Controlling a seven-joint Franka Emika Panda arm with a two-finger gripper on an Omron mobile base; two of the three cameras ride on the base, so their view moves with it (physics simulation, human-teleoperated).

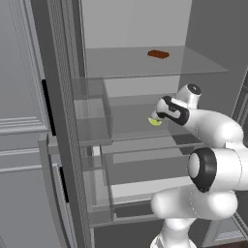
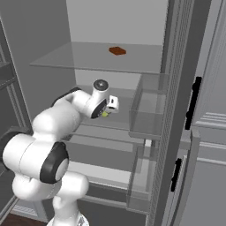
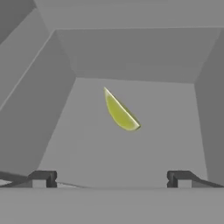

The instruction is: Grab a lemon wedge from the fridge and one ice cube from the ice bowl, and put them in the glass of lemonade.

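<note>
Dark grey walls of the fridge (image 1: 208, 38) stand open around me, its glass shelves bare but for a reddish-brown bar (image 1: 158, 54) on the upper one and a lemon wedge on the middle one. My gripper (image 3: 111, 178) reaches in over the middle shelf, fingers spread wide and holding nothing. The lemon wedge (image 3: 120, 112) lies on the shelf just ahead, untouched, so I judge the grasp, the ice cube and both drops remain. The hand view shows the wedge whole; the base views show a sliver beside my wrist.
</note>
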